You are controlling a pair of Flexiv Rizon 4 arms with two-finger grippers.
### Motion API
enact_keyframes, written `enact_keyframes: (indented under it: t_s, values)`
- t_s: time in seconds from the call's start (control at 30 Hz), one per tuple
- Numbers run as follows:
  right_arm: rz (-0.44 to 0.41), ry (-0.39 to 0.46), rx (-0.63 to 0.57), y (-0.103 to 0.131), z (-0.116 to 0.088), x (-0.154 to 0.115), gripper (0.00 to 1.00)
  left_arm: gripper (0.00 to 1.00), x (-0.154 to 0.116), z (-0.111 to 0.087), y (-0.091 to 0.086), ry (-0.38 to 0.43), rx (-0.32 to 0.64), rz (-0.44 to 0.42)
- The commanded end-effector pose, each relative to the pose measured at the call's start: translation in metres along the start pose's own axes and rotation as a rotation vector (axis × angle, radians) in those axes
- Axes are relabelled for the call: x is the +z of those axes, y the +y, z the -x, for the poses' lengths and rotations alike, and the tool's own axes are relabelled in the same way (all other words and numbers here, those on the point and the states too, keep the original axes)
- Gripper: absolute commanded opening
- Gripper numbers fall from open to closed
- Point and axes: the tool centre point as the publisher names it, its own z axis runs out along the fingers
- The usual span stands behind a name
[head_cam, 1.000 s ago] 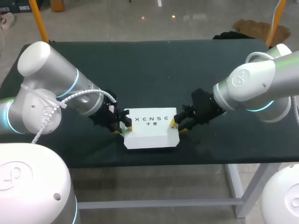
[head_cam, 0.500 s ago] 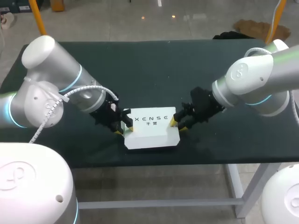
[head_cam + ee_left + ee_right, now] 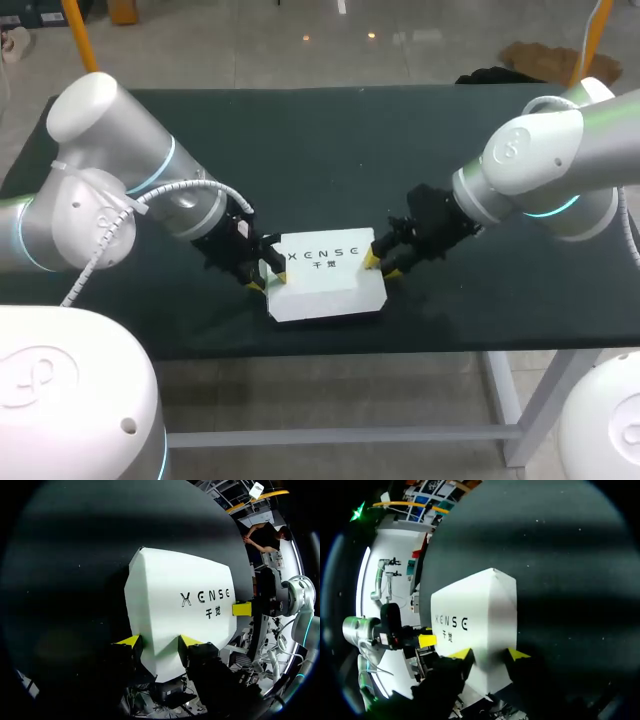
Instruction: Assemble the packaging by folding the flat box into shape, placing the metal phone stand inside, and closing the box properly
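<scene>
Since the white box [image 3: 325,278] lies near the front edge of the table [image 3: 330,150], with the left gripper [image 3: 268,280] and right gripper [image 3: 381,266] at its two ends, fingers spread astride them, we should press both ends evenly and together so it neither skids nor buckles.

One white box [image 3: 325,285], one dark green table [image 3: 330,140], two white arms [image 3: 110,190], two grippers — a left gripper [image 3: 268,281] and a right gripper [image 3: 381,267].
</scene>
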Motion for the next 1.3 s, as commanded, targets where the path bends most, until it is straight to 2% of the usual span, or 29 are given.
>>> enact_keyframes:
  t_s: [0.03, 0.57, 0.9, 1.07, 1.3]
  values:
    - [-0.013, 0.005, 0.002, 0.003, -0.0031, 0.0025, 0.47, 0.49, 0.0029, -0.0011, 0.0001, 0.022, -0.002, 0.005]
    - [-0.021, 0.021, 0.014, 0.0034, -0.0027, 0.0032, 0.47, 0.49, 0.0032, 0.0042, -0.0018, 0.136, -0.023, 0.008]
    - [-0.027, 0.016, 0.021, 0.0043, -0.0045, 0.0027, 0.45, 0.46, 0.001, 0.0043, -0.0013, 0.137, -0.027, 0.009]
    - [-0.033, 0.012, 0.028, 0.005, -0.0047, 0.0022, 0.45, 0.4, 0.0, 0.0038, -0.0021, 0.137, -0.033, 0.014]
    - [-0.039, 0.006, 0.036, 0.0055, -0.0048, 0.001, 0.45, 0.42, -0.0006, 0.0023, -0.0035, 0.134, -0.034, 0.021]
